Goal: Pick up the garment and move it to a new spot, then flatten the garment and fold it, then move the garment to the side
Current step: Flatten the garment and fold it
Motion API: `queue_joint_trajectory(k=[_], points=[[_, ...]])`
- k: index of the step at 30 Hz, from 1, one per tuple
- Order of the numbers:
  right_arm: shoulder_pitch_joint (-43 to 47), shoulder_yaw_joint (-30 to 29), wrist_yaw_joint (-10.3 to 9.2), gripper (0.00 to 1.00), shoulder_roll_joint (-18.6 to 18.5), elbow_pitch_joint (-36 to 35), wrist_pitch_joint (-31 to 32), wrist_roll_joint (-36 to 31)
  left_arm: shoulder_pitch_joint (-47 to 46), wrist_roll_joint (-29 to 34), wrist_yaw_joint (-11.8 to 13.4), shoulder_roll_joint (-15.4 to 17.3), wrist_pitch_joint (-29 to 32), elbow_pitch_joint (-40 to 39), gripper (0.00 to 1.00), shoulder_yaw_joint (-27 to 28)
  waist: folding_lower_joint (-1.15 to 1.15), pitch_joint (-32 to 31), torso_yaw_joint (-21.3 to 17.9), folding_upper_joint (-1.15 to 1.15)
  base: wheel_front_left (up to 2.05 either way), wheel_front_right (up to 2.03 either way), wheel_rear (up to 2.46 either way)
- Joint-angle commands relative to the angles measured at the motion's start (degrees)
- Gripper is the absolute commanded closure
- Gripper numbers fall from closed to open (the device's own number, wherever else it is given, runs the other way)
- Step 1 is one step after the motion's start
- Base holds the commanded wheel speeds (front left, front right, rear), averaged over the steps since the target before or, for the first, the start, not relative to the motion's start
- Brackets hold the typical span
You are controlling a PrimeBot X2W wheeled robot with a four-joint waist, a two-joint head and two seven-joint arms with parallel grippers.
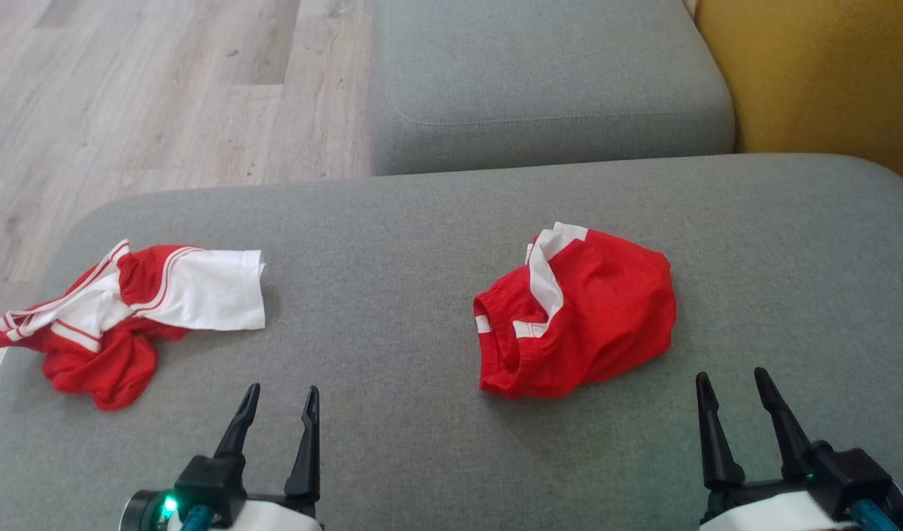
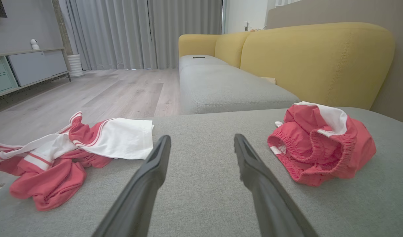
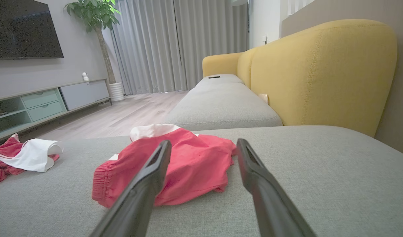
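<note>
A crumpled pair of red shorts with white trim [image 1: 576,310] lies on the grey sofa seat, right of centre; it also lies at the right in the left wrist view [image 2: 319,144] and just beyond my right fingers [image 3: 185,164]. A red and white shirt [image 1: 127,310] is bunched at the seat's left edge [image 2: 69,151], far left in the right wrist view [image 3: 20,158]. My left gripper [image 1: 283,395] is open over bare cushion between the two garments. My right gripper [image 1: 733,377] is open, near the shorts' front right side, touching nothing.
The grey seat cushion [image 1: 392,243] ends at the left over a wooden floor [image 1: 127,96]. A second grey cushion [image 1: 547,81] lies beyond it, and the yellow backrest [image 1: 820,74] rises on the right. A TV cabinet [image 3: 46,102] stands far across the room.
</note>
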Motion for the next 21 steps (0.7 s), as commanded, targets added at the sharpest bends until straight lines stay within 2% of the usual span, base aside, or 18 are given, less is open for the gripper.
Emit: queue_joint_trajectory(k=[1,4,8,11,15,21], points=[[-2.1,1.4,0.44,0.0,-0.4,-1.9,-0.5,-0.5,-2.8,0.3,0.4,-0.4,-0.7,-1.5,0.0,1.8,0.0,0.2,-0.2,0.0,0.0,0.0,0.0],[-2.4,1.5,0.44,0.0,-0.4,-2.0,-0.5,-0.6,-3.3,-1.6,0.8,-0.4,-0.7,-1.1,0.0,1.7,0.0,0.9,-0.7,0.0,0.0,0.0,0.0],[-3.0,1.7,0.44,0.0,-0.4,-2.0,-0.5,-1.0,-5.7,-6.7,-1.5,-0.4,-0.7,1.1,0.0,-0.5,0.0,2.1,-1.6,0.0,0.0,0.0,0.0],[-3.6,2.0,0.44,0.0,-0.4,-1.9,-0.5,-1.4,-8.7,-14.5,-3.7,-0.4,-0.7,4.3,0.0,-3.4,0.0,3.0,-2.5,0.0,0.0,0.0,0.0],[-4.5,2.5,0.44,0.0,-0.4,-1.8,-0.5,-1.9,-14.7,-26.5,-5.4,-0.4,-0.5,9.8,0.0,-9.7,0.0,4.3,-3.8,0.0,0.0,0.0,0.0],[-5.9,3.4,0.44,0.0,-0.4,-1.9,-0.5,-2.5,-24.0,-47.2,-7.3,-0.4,7.5,16.0,0.0,-19.2,0.0,6.4,-5.6,0.0,0.0,0.0,0.0]])
